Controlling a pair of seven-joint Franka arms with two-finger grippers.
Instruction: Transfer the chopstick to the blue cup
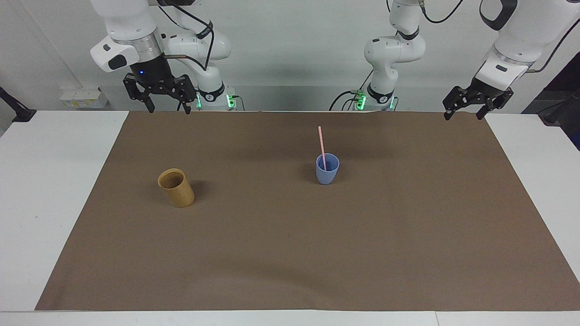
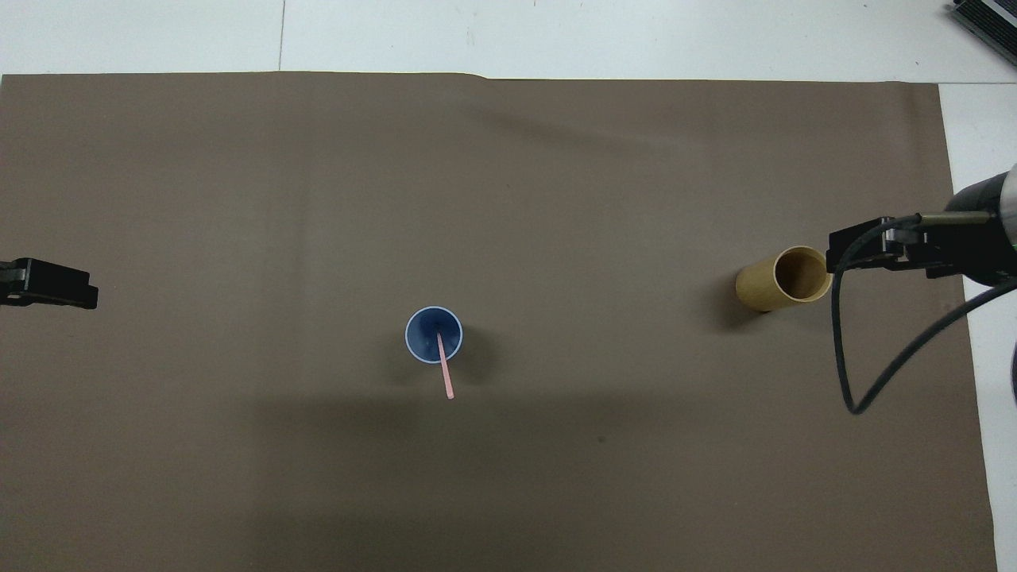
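The blue cup (image 1: 327, 169) stands upright on the brown mat near the middle of the table; it also shows in the overhead view (image 2: 434, 334). The pink chopstick (image 1: 321, 146) stands in it, leaning toward the robots, with its upper half above the rim (image 2: 446, 375). My right gripper (image 1: 169, 110) is open and empty, up in the air over the mat toward the right arm's end. My left gripper (image 1: 462, 117) is open and empty, over the mat toward the left arm's end.
A tan bamboo-coloured cup (image 1: 176, 187) stands empty on the mat toward the right arm's end, a little farther from the robots than the blue cup. The brown mat (image 1: 290, 253) covers most of the white table (image 1: 50, 190).
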